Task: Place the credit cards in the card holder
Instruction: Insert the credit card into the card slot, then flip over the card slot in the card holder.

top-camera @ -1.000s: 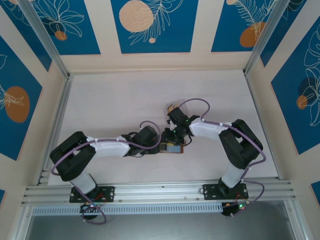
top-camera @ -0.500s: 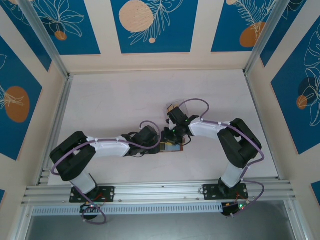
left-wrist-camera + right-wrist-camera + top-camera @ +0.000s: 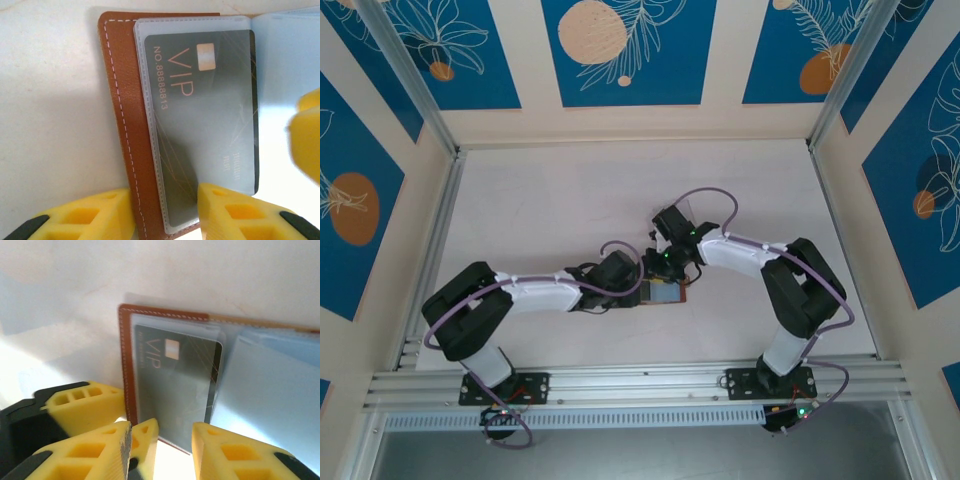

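Table point(image 3: 570, 200): white, flat, walled by blue and cream panels. Both arms reach to 1 spot just right of centre.

Left arm point(image 3: 535, 293): forearm runs low across the table toward the right. Right arm point(image 3: 745, 252): bent at the elbow, wrist angled down and to the left. The 2 wrists meet over the card holder point(image 3: 663, 293).

Card holder: lies flat on the table, opened. Left wrist view shows a reddish-brown leather border with pale stitching, and a translucent sleeve over it. A second page, pale grey-blue, spreads off to the right.

Credit card point(image 3: 202, 120): seated inside the translucent sleeve, dark grey, gold print reading "VIP" and "NO. 88888813". A gold chip point(image 3: 206, 56) sits near its upper edge.

Left gripper point(image 3: 165, 220): jaws moderately apart, at the holder's near edge. 1 yellow finger sits on the table side, just beside the stitched border. The other overlaps the sleeve's lower corner. Cannot tell whether either presses down. Nothing is clamped between them.

Right gripper point(image 3: 162, 455): jaws moderately apart, hovering at the holder's near edge, gripping nothing. A yellow finger of the left gripper shows in the gap.
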Motion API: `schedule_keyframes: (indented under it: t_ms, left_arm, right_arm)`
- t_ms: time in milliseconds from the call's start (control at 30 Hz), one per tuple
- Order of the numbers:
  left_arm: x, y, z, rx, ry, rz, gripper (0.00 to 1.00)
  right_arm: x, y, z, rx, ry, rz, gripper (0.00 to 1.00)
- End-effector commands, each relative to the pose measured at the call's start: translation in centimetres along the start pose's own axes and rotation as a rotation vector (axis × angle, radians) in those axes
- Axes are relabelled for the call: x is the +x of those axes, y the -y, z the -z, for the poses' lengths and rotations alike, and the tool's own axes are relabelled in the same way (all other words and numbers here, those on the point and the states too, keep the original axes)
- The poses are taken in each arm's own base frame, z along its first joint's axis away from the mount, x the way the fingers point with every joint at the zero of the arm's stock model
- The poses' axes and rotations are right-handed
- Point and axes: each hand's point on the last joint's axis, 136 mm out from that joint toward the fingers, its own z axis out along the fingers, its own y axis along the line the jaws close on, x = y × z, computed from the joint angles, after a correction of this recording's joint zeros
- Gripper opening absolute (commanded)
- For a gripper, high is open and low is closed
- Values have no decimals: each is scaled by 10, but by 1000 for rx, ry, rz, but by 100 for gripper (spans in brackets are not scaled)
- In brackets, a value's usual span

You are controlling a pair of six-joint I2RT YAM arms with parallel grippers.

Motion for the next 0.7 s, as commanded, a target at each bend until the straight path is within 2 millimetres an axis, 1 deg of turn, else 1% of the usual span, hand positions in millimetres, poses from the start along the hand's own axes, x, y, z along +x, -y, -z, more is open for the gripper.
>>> schedule_keyframes:
  t_ms: [0,100,200,667]
  left_arm:
    - [32,-11,-26,-28,-109,11,39]
    - [33,-12,-27,-32,-110,13,39]
    - [32,-11,-28,-31,-113,12,39]
    - [33,-12,-28,-34,-115,11,39]
  right_arm:
    - [-3,12,27,85,19,58,38]
    - [-7,30,31,194,34,69,38]
    - [-7,42,30,246,30,56,37]
    - [-1,65,7,290,-32,-3,37]
